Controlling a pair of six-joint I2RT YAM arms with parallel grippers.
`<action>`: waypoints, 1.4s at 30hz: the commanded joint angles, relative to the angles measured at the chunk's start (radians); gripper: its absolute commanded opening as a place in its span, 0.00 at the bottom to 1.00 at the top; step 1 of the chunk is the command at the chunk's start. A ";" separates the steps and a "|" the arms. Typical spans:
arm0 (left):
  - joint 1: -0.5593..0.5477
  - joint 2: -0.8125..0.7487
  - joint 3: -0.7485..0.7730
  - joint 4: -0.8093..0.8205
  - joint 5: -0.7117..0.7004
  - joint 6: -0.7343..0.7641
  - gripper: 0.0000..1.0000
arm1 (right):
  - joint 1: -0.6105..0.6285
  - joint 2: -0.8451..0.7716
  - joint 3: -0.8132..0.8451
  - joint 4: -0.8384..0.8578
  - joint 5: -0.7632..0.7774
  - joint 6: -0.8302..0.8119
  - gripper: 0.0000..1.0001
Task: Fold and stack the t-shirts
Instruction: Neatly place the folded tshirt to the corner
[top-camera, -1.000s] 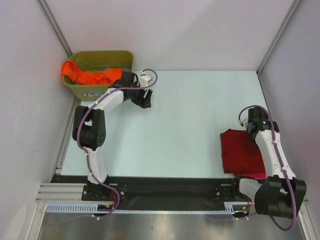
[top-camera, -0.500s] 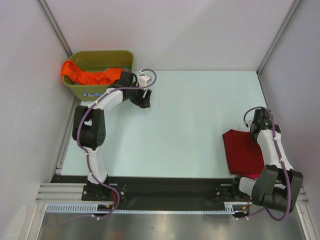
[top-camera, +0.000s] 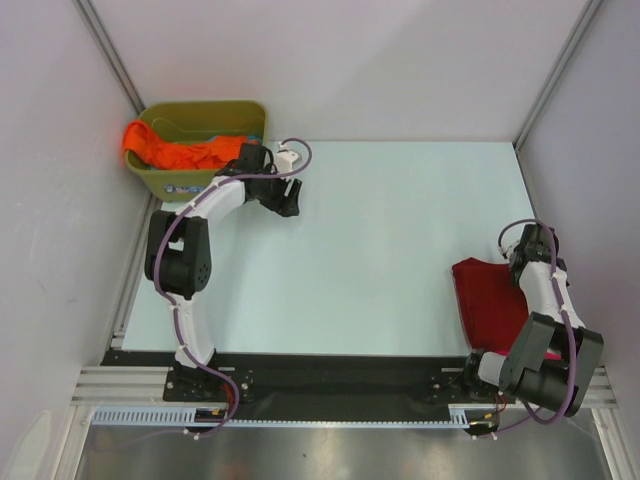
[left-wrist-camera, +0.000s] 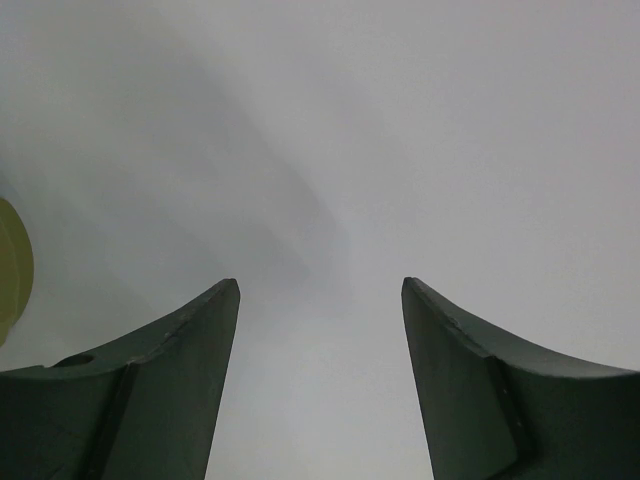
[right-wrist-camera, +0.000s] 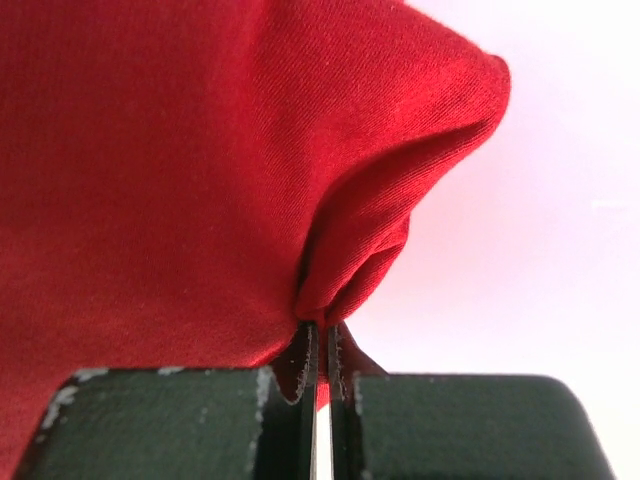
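Observation:
The dark red t-shirt (top-camera: 490, 300) lies folded at the table's right side, close to the right wall. My right gripper (top-camera: 522, 262) is shut on a pinched fold of the dark red t-shirt (right-wrist-camera: 200, 150) at its far right corner. The orange t-shirt (top-camera: 175, 152) hangs bunched over the rim of the olive-green tub (top-camera: 190, 182) at the far left. My left gripper (top-camera: 290, 207) is open and empty over bare table just right of the tub; its fingers (left-wrist-camera: 160, 390) stand wide apart. The magenta-pink t-shirt peeks out from under the dark red one at its near edge.
Grey walls with metal posts close in the left, back and right sides. The right wall stands just beside the right arm. A black rail runs along the near edge (top-camera: 330, 375). A sliver of the tub (left-wrist-camera: 12, 270) shows at the left of the left wrist view.
My right gripper has moved right toward the wall, dragging the dark red t-shirt with it. The left arm has barely moved.

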 joint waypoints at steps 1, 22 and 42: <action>0.013 0.008 0.029 0.003 0.019 0.002 0.72 | -0.022 0.023 0.046 0.057 0.028 -0.079 0.00; 0.023 0.005 0.026 0.002 0.017 0.005 0.72 | -0.096 0.051 -0.011 0.183 0.047 -0.077 0.00; 0.023 -0.043 0.040 -0.041 0.014 0.009 0.72 | -0.048 -0.092 0.130 0.123 -0.203 0.501 0.15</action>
